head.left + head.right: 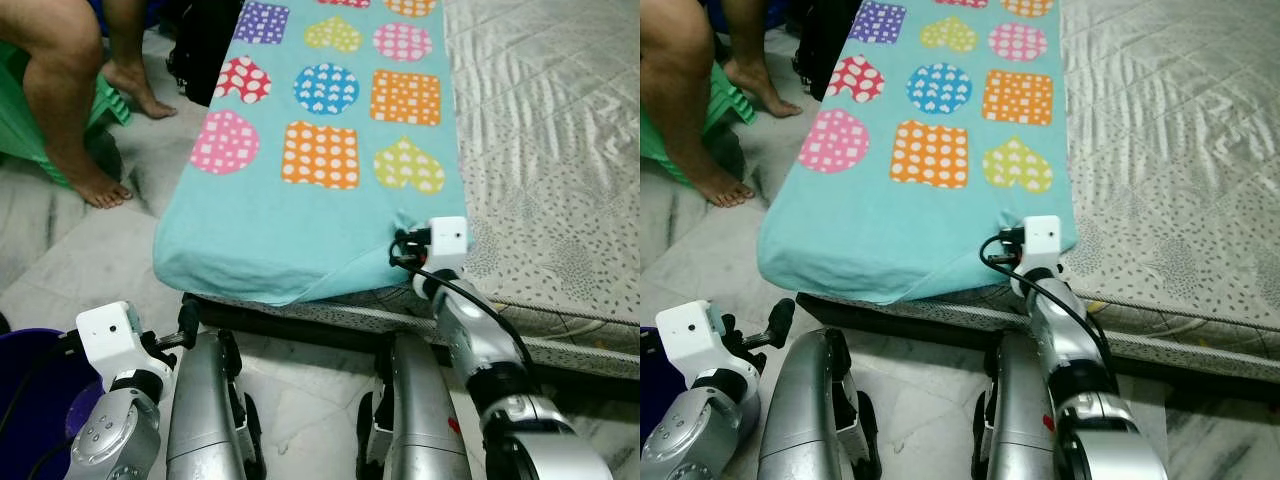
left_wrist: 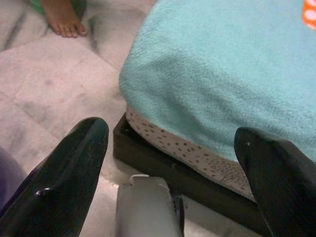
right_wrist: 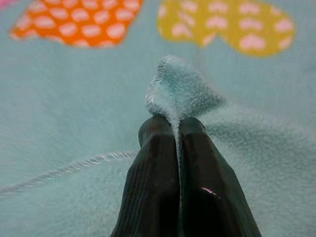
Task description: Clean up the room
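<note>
Left eye view: a teal blanket [image 1: 320,150] with bright hearts and squares lies on the bed [image 1: 540,130], covering the side nearest the person. Its near end hangs a little over the bed's edge. The right gripper [image 1: 398,243] is at the blanket's near corner, on the bed. The left gripper [image 1: 186,322] hangs over the floor [image 1: 90,250] at about the bed's height, near the bed's corner and apart from the blanket. A person's bare legs [image 1: 60,90] stand on the floor beside the bed. A purple tub [image 1: 30,390] sits on the floor by the left arm.

Right eye view: the same blanket [image 1: 930,150] and bed, with the right arm reaching to the blanket's corner.

Left wrist view: the left gripper's two black fingers [image 2: 69,173] are spread wide with nothing between them. Past them is the blanket's rounded end on the bed, and a bare foot [image 2: 61,19] on the floor.

Right wrist view: the right gripper's fingers [image 3: 153,182] are pressed tight together, pinching a little fold of the blanket [image 3: 180,91]. The fold sticks up just past the tips.
</note>
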Tool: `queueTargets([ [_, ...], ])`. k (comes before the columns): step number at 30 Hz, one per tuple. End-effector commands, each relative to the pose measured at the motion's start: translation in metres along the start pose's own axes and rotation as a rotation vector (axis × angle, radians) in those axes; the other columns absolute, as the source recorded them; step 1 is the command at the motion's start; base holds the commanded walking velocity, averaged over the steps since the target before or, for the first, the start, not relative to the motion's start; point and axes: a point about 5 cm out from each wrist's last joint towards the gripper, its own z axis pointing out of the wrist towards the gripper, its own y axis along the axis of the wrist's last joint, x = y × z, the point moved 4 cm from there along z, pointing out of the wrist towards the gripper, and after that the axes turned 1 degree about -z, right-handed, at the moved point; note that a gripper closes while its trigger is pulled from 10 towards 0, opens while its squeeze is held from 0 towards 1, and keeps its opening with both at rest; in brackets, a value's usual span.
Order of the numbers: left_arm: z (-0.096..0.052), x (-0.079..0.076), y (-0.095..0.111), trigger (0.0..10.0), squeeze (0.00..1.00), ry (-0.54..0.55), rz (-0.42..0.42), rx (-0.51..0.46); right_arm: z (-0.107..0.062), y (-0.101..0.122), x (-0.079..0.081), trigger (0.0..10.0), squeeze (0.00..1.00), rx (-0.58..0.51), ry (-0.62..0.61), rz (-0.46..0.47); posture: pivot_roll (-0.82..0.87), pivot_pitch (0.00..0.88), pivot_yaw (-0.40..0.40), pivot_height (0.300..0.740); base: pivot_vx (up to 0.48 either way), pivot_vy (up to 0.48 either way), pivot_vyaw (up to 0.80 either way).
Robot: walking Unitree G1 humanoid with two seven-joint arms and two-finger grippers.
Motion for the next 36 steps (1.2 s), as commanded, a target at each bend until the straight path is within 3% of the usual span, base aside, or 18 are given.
queueTargets([
  [1, -0.001, 0.006, -0.005, 10.0, 0.0, 0.009, 0.0, 0.022, -0.012, 0.002, -0.006, 0.0, 0.0, -0.03, 0.027, 0.021, 0.08, 0.251, -0.03, 0.535, 0.0, 0.0, 0.0],
  [5, 0.001, 0.003, -0.003, 10.0, 0.0, -0.012, -0.004, 0.013, -0.026, 0.002, -0.007, 0.0, 0.0, -0.046, 0.057, 0.021, 0.07, 0.245, -0.029, 0.535, 0.0, 0.0, 0.0],
  [7, 0.003, 0.0, -0.003, 10.0, 0.0, -0.025, -0.008, 0.016, -0.042, -0.001, -0.007, 0.0, 0.0, -0.05, 0.076, 0.025, 0.06, 0.239, -0.026, 0.535, 0.0, 0.0, 0.0],
  [17, 0.009, -0.004, -0.005, 10.0, 0.0, -0.051, -0.009, 0.026, -0.075, -0.01, -0.017, 0.0, 0.0, -0.011, 0.046, 0.017, 0.03, 0.225, -0.014, 0.535, 0.0, 0.0, 0.0],
  [18, 0.011, -0.005, -0.005, 10.0, 0.0, -0.058, -0.01, 0.03, -0.081, -0.015, -0.021, 8.3, 0.0, 0.015, 0.023, 0.007, 0.03, 0.219, -0.009, 0.535, 0.0, 0.0, 0.0],
  [20, 0.012, -0.005, -0.005, 10.0, 0.0, -0.061, -0.01, 0.032, -0.083, -0.017, -0.022, 8.3, 0.0, 0.035, 0.009, 0.0, 0.02, 0.217, -0.007, 0.535, 0.0, 0.0, 0.0],
  [21, 0.013, -0.006, -0.006, 10.0, 0.0, -0.063, -0.01, 0.034, -0.085, -0.02, -0.023, 10.0, 0.0, 0.052, 0.004, 0.004, 0.02, 0.215, -0.006, 0.535, 0.0, 0.0, 0.0],
  [23, 0.014, -0.007, -0.007, 10.0, 0.0, -0.069, -0.01, 0.038, -0.087, -0.026, -0.023, 10.0, 0.0, 0.075, -0.009, 0.017, 0.02, 0.212, -0.003, 0.535, 0.0, 0.0, 0.0],
  [24, 0.014, -0.007, -0.008, 10.0, 0.0, -0.073, -0.009, 0.041, -0.088, -0.028, -0.023, 10.0, 0.73, 0.082, -0.015, 0.017, 0.02, 0.21, -0.001, 0.535, 0.0, 0.0, 0.0],
  [25, 0.015, -0.008, -0.008, 10.0, 0.0, -0.077, -0.008, 0.044, -0.09, -0.029, -0.019, 10.0, 1.0, 0.082, -0.009, 0.023, 0.02, 0.208, 0.0, 0.535, 0.0, 0.0, 0.0],
  [36, 0.019, -0.008, -0.007, 10.0, 0.0, -0.078, -0.001, 0.045, -0.094, -0.036, -0.023, 10.0, 1.0, 0.127, -0.065, -0.046, 0.02, 0.199, 0.001, 0.535, 0.0, 0.0, 0.0],
])
